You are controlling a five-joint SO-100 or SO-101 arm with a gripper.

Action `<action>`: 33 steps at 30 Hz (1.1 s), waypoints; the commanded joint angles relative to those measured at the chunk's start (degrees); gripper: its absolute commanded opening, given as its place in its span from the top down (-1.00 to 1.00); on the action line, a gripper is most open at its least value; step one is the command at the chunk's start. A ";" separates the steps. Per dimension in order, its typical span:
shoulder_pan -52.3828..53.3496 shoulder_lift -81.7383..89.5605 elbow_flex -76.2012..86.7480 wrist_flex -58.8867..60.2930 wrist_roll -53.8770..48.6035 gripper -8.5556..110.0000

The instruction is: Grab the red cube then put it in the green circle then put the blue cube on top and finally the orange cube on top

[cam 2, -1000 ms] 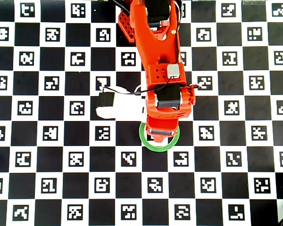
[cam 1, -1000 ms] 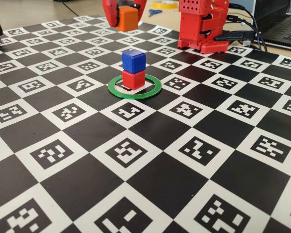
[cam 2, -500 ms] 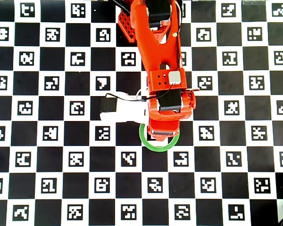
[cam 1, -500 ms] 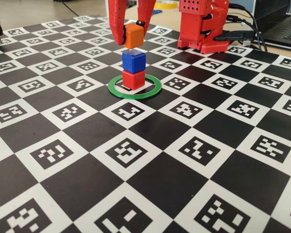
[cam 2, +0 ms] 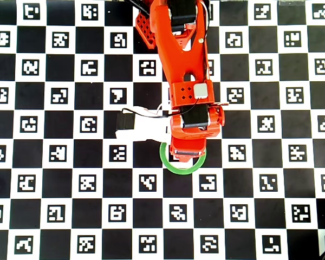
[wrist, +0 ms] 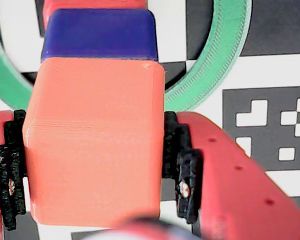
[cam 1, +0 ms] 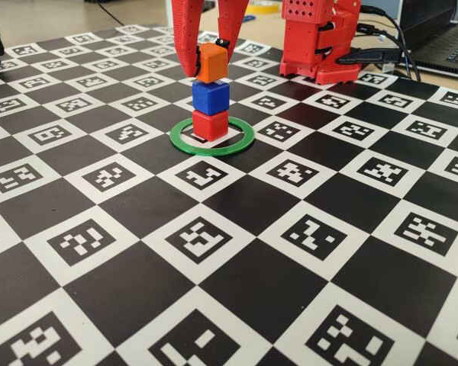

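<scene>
Checkerboard hides under arm overhead; wrist view shows claw [wrist: 95, 185] pinching orange cube [wrist: 95, 140].

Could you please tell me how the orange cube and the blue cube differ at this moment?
The orange cube is clamped in the gripper; the blue cube is ungripped. The orange one is topmost; the blue one rests on the red cube. Orange looks slightly bigger. Both are matte, round-edged cubes.

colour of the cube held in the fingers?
Orange; the orange cube shows best in the wrist view.
</scene>
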 commanded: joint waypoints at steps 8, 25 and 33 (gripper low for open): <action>-0.70 7.29 0.09 -1.58 0.62 0.68; -0.44 7.38 1.32 -2.20 1.41 0.59; -0.79 7.56 1.67 -2.02 0.79 0.43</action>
